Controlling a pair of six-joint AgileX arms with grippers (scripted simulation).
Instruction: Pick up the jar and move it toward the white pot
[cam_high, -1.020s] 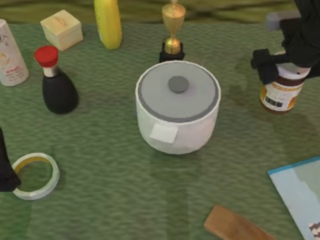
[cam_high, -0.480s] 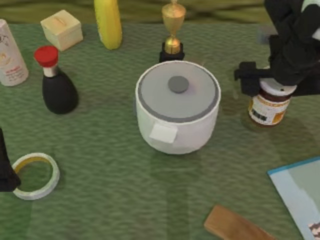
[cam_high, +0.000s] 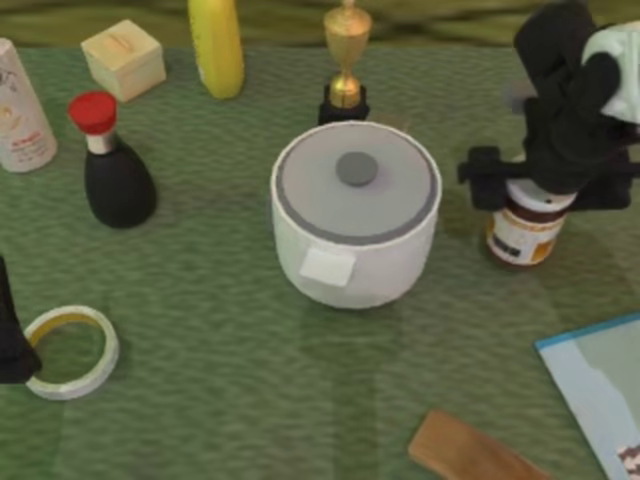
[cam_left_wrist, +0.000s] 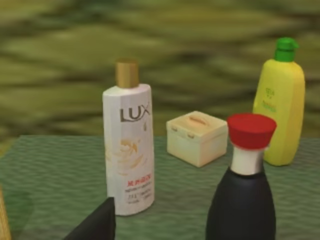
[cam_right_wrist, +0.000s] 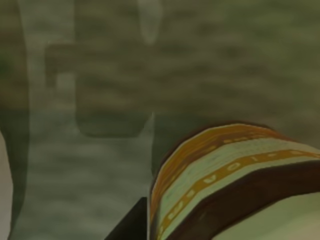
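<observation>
Right gripper (cam_high: 545, 185), jaws clamped on the jar (cam_high: 523, 232), right of the white pot (cam_high: 355, 215) and nearer it than 0.5 s ago. Left gripper (cam_high: 12, 340) parked at the bench's left edge; jaw state cannot be told.

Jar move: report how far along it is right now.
Done: the right gripper is shut on the jar, jaws clamped at its lid; the right wrist view shows the label close up. In hand: the jar hangs to the right of the white pot, with a gap between them. Left: closing that gap and setting the jar down. The left gripper sits parked at the table's left edge.
</observation>
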